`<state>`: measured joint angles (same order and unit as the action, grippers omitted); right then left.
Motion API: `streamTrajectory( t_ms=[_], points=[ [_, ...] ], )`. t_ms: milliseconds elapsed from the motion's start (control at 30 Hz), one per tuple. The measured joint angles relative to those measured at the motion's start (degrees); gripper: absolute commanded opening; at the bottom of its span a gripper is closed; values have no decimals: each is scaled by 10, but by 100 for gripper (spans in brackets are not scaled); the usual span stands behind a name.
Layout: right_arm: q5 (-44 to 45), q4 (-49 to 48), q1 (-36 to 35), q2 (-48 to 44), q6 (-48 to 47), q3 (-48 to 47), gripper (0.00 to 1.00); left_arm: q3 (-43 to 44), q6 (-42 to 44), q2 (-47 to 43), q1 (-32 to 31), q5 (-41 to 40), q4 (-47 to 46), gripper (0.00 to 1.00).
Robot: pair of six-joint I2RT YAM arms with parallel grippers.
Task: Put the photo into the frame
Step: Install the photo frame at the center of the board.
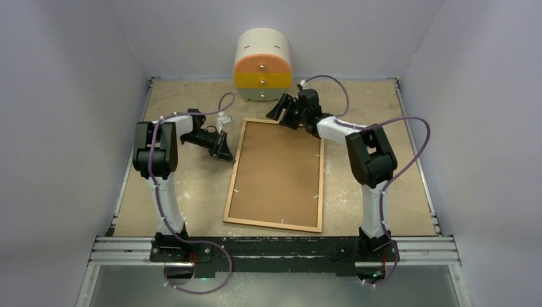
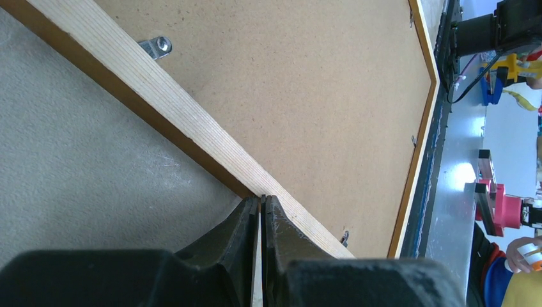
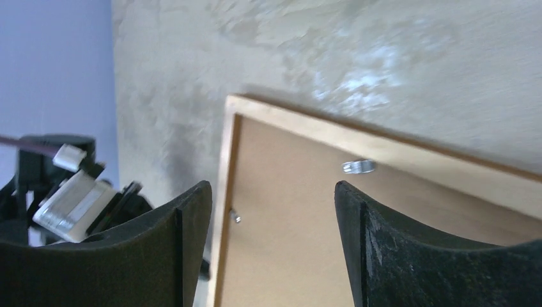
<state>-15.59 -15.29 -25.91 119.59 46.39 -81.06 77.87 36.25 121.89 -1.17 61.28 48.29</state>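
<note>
From above, frame (image 1: 275, 224) flat mid-table, backing board (image 1: 278, 169) up, bare table (image 1: 192, 192) along every edge. Only via left wrist: left gripper (image 2: 262, 198) pressed together at the pale left rail, metal tab (image 2: 155, 46) farther along. Via right wrist: right gripper (image 3: 271, 192) spread over the far end

Frame (image 1: 275, 223): thin pale-wood rails with a reddish-brown outer edge, seen laid flat, back side up.
Position: set mid-table, long sides running away from the near edge.
Opening: filled by a plain brown board (image 1: 278, 169); small metal tabs (image 2: 155, 46) spotted along the rails.
</note>
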Motion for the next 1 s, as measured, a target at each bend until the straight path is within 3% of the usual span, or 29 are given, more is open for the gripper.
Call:
streamTrajectory(
  t_ms=[1000],
  points=[
    [29, -4, 6, 49, 0, -8, 57, -9, 24, -1, 1, -30, 2, 10]
  ],
)
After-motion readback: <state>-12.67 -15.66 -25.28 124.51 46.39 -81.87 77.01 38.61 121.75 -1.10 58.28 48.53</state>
